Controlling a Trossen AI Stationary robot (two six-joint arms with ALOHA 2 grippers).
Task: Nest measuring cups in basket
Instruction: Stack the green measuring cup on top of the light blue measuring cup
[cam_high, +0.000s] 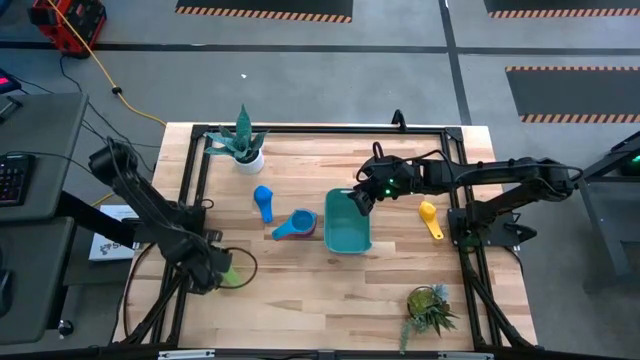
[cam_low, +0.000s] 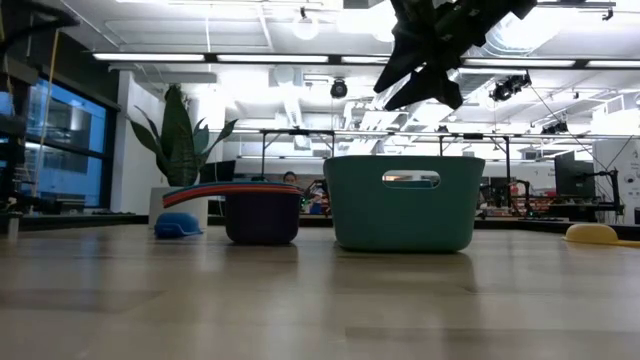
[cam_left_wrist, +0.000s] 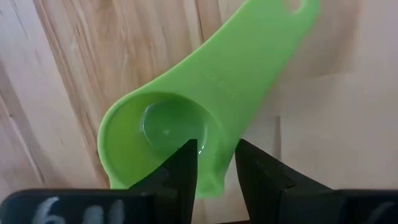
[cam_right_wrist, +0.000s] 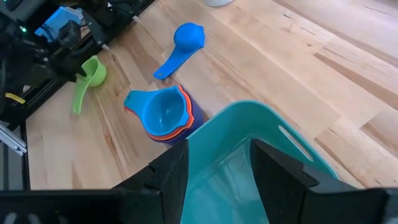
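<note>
The green measuring cup (cam_left_wrist: 155, 130) lies near the table's left near corner (cam_high: 234, 276), and my left gripper (cam_left_wrist: 214, 148) is part open around its wall. The teal basket (cam_high: 347, 235) stands mid-table on its base (cam_low: 400, 215). My right gripper (cam_right_wrist: 217, 163) hovers open above the basket's far right corner (cam_high: 360, 196), well clear of the rim (cam_low: 425, 90). A nested stack of cups (cam_high: 297, 225), blue on top (cam_right_wrist: 163, 115), stands just left of the basket. A single blue cup (cam_high: 263, 200) lies mouth down farther left. A yellow cup (cam_high: 430, 218) lies right of the basket. My left gripper straddles the green cup's bowl wall (cam_left_wrist: 211, 180) beside the root of the handle. One finger (cam_left_wrist: 183, 168) is inside the bowl and the other (cam_left_wrist: 255, 174) outside. The fingers come from above, pointing down. Whether the cup is lifted off the table I cannot tell.
A white-potted plant (cam_high: 242, 148) stands at the far left of the table and another plant (cam_high: 430, 308) at the near right. A black frame (cam_high: 462, 180) runs round the table's edges. Bare wood (cam_high: 330, 300) stretches in front of the basket.
</note>
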